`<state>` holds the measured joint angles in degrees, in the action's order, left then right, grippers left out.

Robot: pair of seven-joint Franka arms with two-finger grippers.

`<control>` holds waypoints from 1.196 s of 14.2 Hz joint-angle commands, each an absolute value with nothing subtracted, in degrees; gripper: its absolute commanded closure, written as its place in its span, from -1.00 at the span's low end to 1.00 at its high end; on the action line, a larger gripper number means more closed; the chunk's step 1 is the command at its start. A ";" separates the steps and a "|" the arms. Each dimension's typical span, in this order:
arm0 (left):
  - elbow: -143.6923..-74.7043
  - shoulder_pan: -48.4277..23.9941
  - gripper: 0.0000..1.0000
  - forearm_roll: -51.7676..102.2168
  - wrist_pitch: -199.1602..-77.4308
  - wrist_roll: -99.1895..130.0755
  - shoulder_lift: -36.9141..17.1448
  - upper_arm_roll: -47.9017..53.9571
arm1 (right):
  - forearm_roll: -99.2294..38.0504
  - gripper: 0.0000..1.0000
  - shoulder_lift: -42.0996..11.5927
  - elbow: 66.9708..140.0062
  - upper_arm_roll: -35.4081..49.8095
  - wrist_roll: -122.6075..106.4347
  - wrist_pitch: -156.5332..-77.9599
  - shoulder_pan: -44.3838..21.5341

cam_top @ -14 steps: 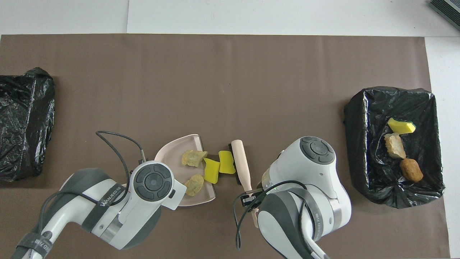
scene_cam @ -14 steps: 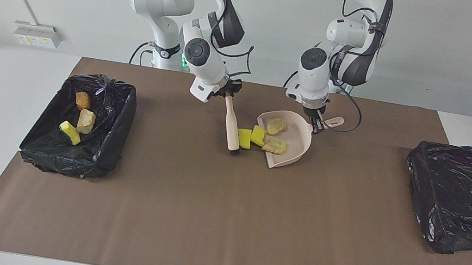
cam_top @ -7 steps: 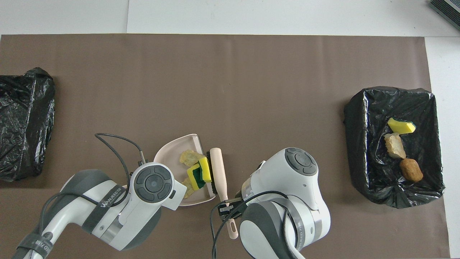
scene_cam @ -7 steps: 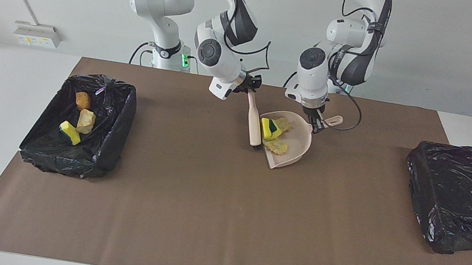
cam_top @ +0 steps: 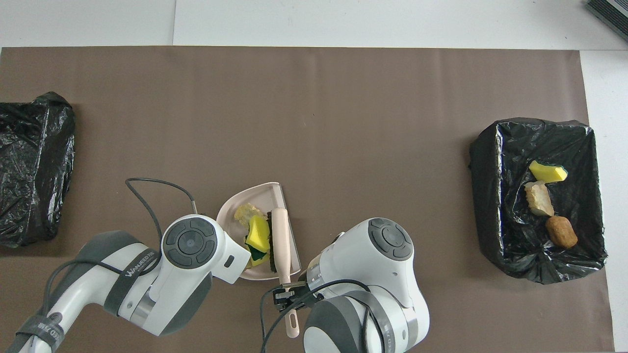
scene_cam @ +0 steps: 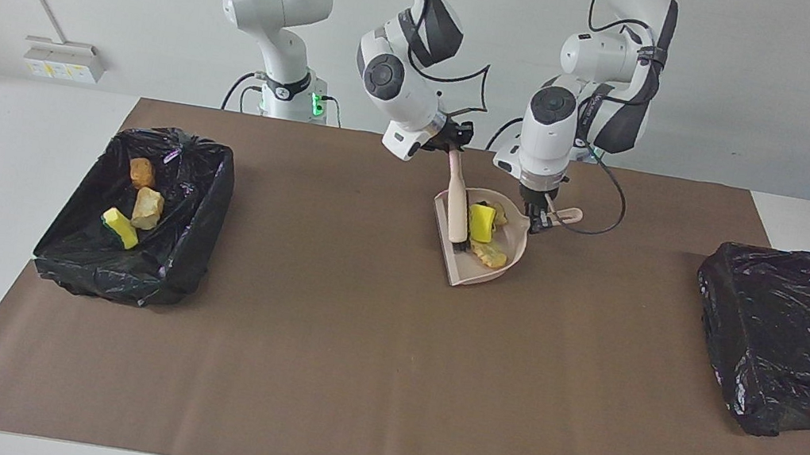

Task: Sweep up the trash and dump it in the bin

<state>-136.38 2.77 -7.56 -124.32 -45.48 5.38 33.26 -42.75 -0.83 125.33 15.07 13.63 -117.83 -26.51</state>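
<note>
1. Right end effector (scene_cam: 454, 148) is clamped on the brush (scene_cam: 459, 211); left end effector (scene_cam: 540, 217) is pinched on the dustpan (scene_cam: 475, 270) handle.
2. Four scraps (scene_cam: 484, 227) are penned in the pan; sweeping is judged finished.
3. Three scraps (scene_cam: 135, 203) lie in the open bin (scene_cam: 200, 229), where the pan must be carried level and tipped.

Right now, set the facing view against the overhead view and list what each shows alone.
Only the facing view shows the left gripper shut on the dustpan handle, and the arm bases. Only the overhead view shows the bare tail of the brush handle past the right gripper. Both show sponge pieces in the dustpan, three scraps in the open bin and the covered bin.
</note>
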 commanded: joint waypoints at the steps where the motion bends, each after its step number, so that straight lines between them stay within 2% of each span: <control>1: -137.11 3.34 1.00 -5.54 -126.38 -47.90 5.71 33.05 | -40.62 1.00 1.57 125.24 14.85 15.37 -116.29 -25.84; 5: -137.02 3.34 1.00 -0.62 -128.14 -51.68 5.01 30.41 | -33.14 1.00 4.39 122.18 14.41 20.30 -107.60 -24.44; 9: -135.89 3.08 1.00 2.62 -127.63 -57.28 5.71 26.56 | -23.50 1.00 4.66 116.65 14.33 23.72 -98.99 -24.26; 11: -134.22 2.46 1.00 3.16 -124.65 -62.38 7.55 22.00 | -18.83 1.00 4.92 114.18 13.98 24.26 -94.94 -23.82; 14: -133.07 2.46 1.00 3.34 -118.66 -72.91 12.90 13.75 | -17.14 1.00 7.72 112.24 13.80 24.25 -90.98 -18.04; 15: -132.11 2.46 1.00 3.34 -116.65 -76.43 14.31 10.14 | -18.01 1.00 8.08 112.50 13.89 25.48 -90.71 -16.97; 17: -127.55 2.55 1.00 3.08 -112.95 -80.84 13.80 1.89 | -21.16 1.00 8.35 113.64 14.06 32.13 -92.10 -17.05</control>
